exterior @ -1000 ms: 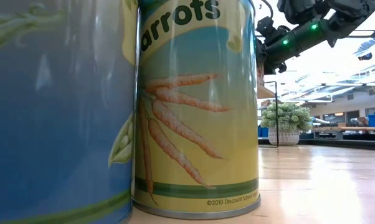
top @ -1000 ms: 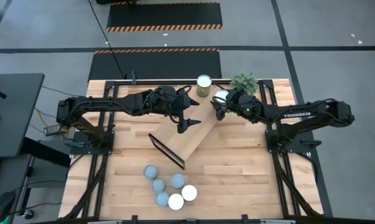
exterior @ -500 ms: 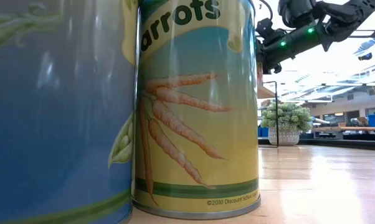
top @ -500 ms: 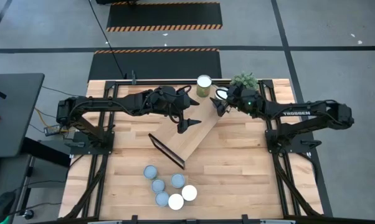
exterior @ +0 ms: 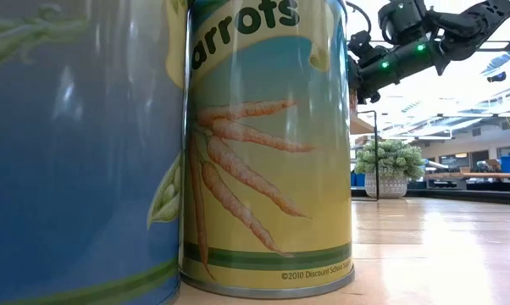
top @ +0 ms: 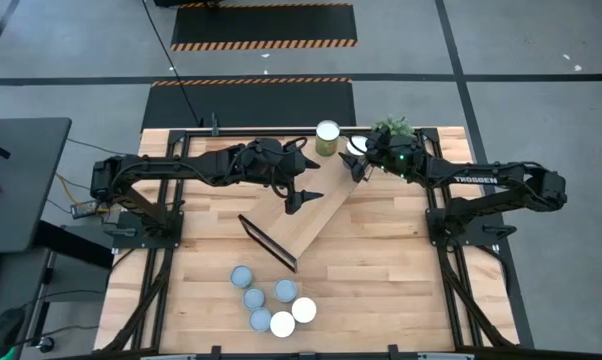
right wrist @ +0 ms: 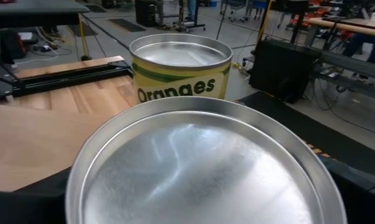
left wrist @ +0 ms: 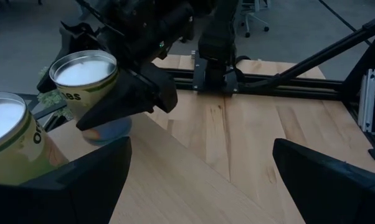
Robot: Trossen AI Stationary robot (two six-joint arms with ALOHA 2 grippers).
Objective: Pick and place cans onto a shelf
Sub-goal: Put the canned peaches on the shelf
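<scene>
- The right gripper is at the far end of the desk, its fingers open around a can with a pale round top, standing at the far end of the shelf.
- In the right wrist view that can fills the lower part of the picture, its silver top facing the camera.
- Just beyond it stands a second can with a yellow label reading "Oranges"; from above this standing can sits at the far edge of the desk, near the first one but apart from it.
- In the left wrist view the right gripper shows from the front, its dark fingers open at the sides of the can, which stands on the shelf surface.
- The left gripper hovers over the shelf's middle; its fingers stand wide apart and hold nothing.
- The shelf lies diagonally across the desk, one dark end frame toward the near side.
- Six more cans stand in a tight cluster at the near side of the desk, well apart from the shelf.
- The low view is mostly filled by a can labelled with carrots and a blue can touching it.
- A small potted plant stands just beside the right gripper at the far edge.
</scene>
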